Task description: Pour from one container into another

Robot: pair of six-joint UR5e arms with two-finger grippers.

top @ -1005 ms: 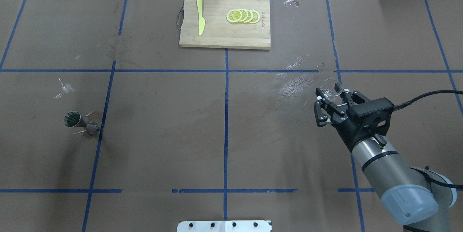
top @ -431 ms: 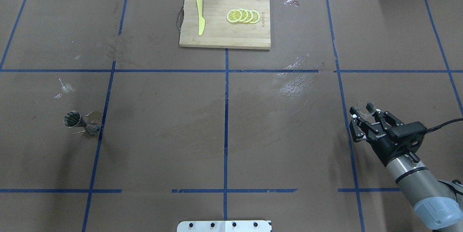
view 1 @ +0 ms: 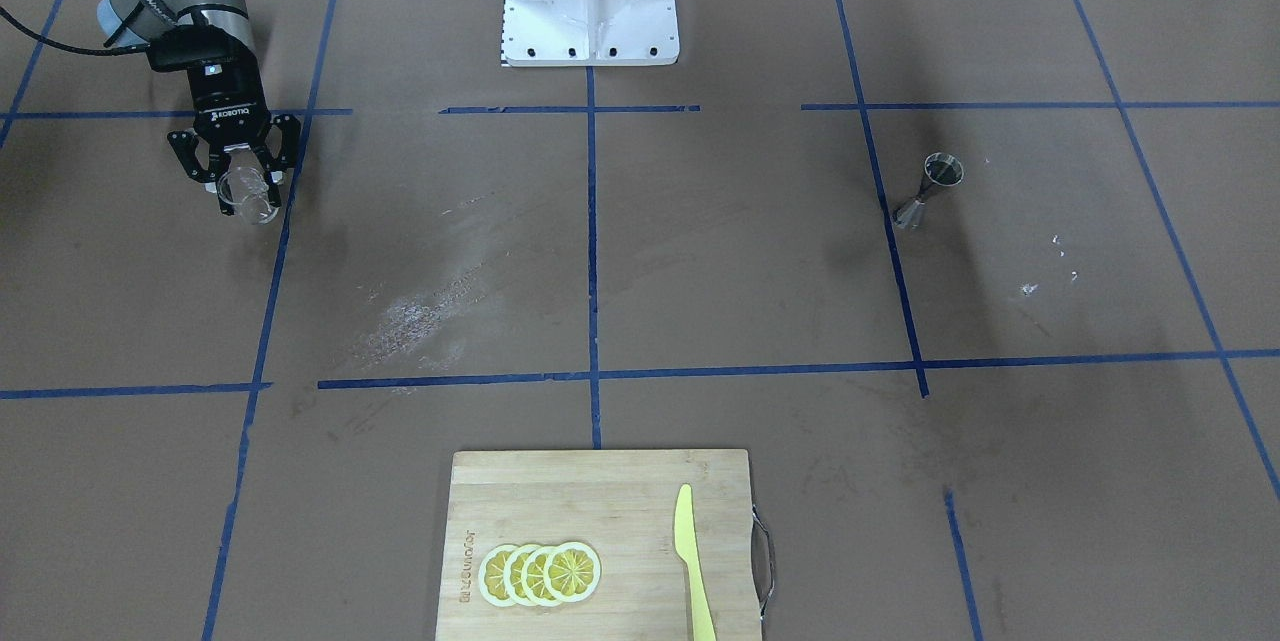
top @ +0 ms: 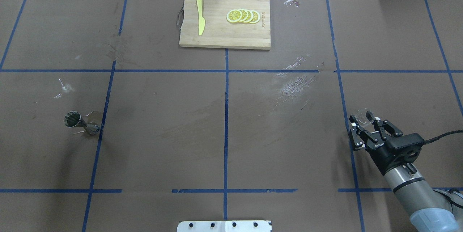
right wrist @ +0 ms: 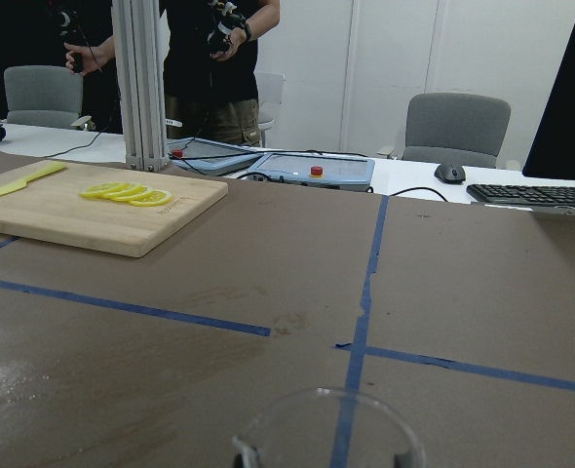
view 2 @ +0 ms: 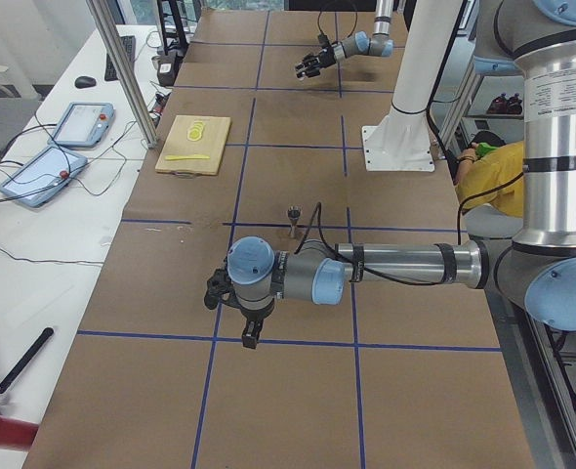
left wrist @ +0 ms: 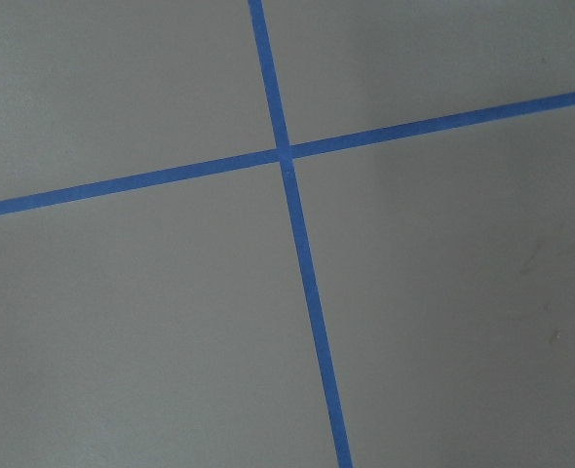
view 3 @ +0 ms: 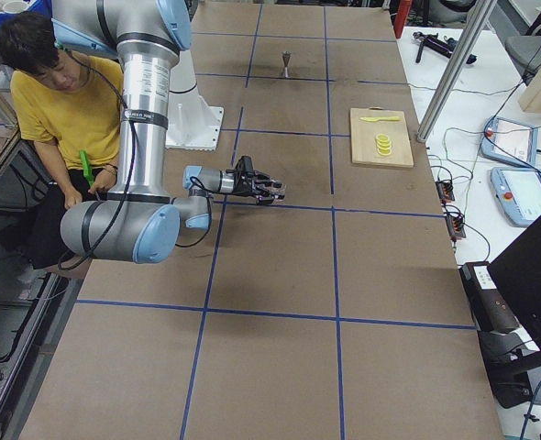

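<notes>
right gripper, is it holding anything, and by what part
Yes: the right gripper holds the clear glass cup, its two fingers clamped on opposite sides of the cup's wall, with the rim free.

Right gripper (top: 364, 122) clamped, low; left arm (view 2: 395, 264) stretched level

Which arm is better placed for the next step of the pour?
Right. The right end effector holds the glass cup; the jigger stands upright far across the table, ungripped.
</notes>
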